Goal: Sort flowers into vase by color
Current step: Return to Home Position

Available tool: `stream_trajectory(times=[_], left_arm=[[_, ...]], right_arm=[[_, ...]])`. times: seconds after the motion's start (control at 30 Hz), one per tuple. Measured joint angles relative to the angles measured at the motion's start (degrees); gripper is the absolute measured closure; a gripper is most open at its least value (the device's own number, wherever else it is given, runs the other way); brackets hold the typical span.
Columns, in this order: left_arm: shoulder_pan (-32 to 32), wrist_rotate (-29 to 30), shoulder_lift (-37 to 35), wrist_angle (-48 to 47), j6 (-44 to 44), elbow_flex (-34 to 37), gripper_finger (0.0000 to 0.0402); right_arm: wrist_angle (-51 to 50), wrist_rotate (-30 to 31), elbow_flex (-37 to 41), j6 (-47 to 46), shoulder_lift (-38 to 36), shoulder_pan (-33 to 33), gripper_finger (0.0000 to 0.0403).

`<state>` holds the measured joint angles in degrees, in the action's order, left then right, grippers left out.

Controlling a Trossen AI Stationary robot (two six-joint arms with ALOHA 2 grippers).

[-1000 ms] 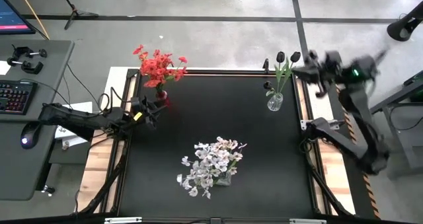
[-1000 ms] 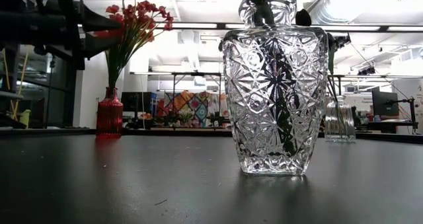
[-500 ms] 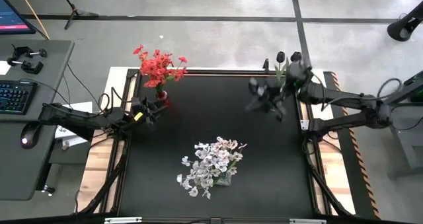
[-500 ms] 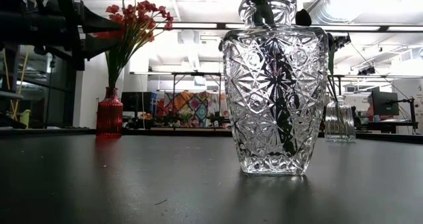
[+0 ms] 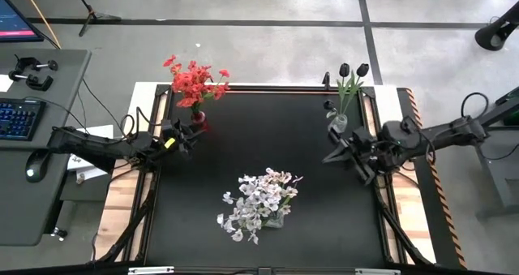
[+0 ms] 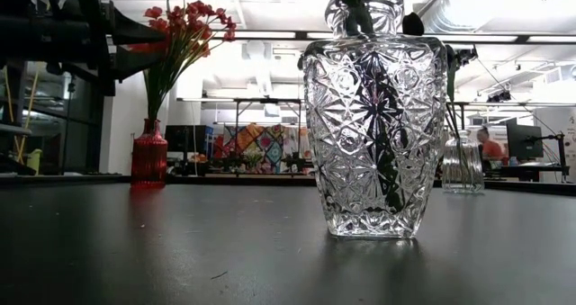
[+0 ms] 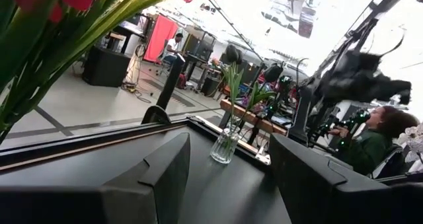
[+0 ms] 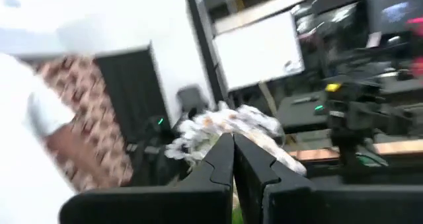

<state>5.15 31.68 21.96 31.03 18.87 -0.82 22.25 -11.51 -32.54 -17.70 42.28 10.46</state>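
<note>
Red flowers (image 5: 193, 82): vased, far-left corner of the table (image 5: 243, 137). Black tulips (image 5: 350, 74): far-right corner. White blossoms (image 5: 259, 200): near-centre. Right gripper (image 5: 331, 155): pinched together, empty, right edge near tulips; we would retract it clear of their stems. Left gripper (image 5: 193, 132): spread wide, left edge.

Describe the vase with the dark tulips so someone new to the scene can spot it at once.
On the black table, look to the top right corner in the high view, near the right gripper. A small clear vase stands there holding dark tulips. Its neighbours are a red vase of red flowers and a large cut-glass vase of white blossoms.
</note>
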Motion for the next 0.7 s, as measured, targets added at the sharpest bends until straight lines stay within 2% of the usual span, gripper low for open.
stream_trajectory(times=[0.07,0.2,0.33,0.43,0.57,0.7], left_arm=[[0.0,0.0,0.0,0.0,0.0,0.0,0.0208],[0.0,0.0,0.0,0.0,0.0,0.0,0.0208],[0.0,0.0,0.0,0.0,0.0,0.0,0.0208],[0.0,0.0,0.0,0.0,0.0,0.0,0.0208],[0.0,0.0,0.0,0.0,0.0,0.0,0.0208],[0.0,0.0,-0.1,0.0,0.0,0.0,0.0208]], right_arm=[[6.4,4.6,7.3,-1.7,-4.1,1.4,0.0403],[16.4,8.2,18.3,-3.3,-14.1,1.3,0.0403],[17.5,8.5,24.5,-4.4,-25.0,0.3,0.0403],[14.8,8.5,27.1,-3.3,-31.7,-0.5,0.0403],[5.1,8.3,28.6,-0.2,-41.0,-1.6,0.0403],[-2.6,8.5,28.7,2.8,-41.7,-2.3,0.0403]])
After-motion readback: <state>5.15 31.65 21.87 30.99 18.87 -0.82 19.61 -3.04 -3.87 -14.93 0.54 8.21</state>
